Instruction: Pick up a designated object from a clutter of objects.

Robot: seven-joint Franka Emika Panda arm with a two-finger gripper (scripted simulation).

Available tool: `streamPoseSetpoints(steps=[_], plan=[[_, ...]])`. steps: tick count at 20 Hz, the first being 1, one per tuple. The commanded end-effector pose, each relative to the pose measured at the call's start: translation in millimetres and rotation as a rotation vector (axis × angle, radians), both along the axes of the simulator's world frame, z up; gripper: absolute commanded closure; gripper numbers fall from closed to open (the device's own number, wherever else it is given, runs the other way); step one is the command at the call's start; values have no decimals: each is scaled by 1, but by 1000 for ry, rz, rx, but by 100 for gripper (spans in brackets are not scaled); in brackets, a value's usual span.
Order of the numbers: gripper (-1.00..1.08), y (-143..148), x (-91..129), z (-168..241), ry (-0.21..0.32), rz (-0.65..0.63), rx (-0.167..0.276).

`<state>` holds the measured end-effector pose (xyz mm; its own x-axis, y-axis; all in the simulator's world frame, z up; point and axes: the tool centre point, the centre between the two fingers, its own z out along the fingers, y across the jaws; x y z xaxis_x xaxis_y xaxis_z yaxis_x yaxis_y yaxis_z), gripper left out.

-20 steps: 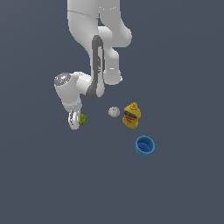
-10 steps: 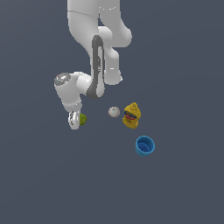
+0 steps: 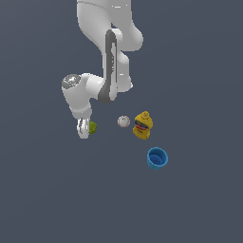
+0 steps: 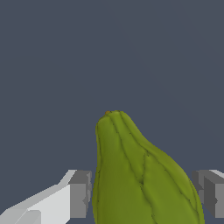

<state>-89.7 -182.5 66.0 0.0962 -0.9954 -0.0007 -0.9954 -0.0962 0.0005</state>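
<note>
The grey worktop [image 3: 199,209] carried every item and filled the background of both views. The white arm [image 3: 110,57] descended from the top of the exterior view and bent toward that view's left, ending in the hand [image 3: 84,129], which stood low over the worktop. Toward the exterior view's right lay the yellow bottle [image 3: 143,125] with its red-blue label, and below it in that view sat the blue cup [image 3: 157,158], open side up and apart from the bottle. The yellow-green lump [image 3: 93,127] lay at the hand, touching its side toward the exterior view's right. In the wrist view the yellow-green lump [image 4: 140,175], ribbed and pear-shaped with its narrow end pointing away from the camera, lay between the two grey fingertips [image 4: 80,192]; one fingertip stood just beside it, and no clear gap remained at the other, so the hand was closed on the lump and held it. The white ball [image 3: 124,121] rested between the lump and the bottle, just beside the bottle.
</note>
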Motion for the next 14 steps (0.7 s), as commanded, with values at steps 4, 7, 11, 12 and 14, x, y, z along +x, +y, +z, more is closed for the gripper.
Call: streamPoseSetpoints(steps=[4,7,11,12,14], plan=[[108,25,6,30,-2,0,0],[108,43,10,51,-1,0,-2],[108,71,16,84,-1,-1,-4],[108,78,18,93,-1,-1,-4],[108,94,22,112,-1,-1,-5]])
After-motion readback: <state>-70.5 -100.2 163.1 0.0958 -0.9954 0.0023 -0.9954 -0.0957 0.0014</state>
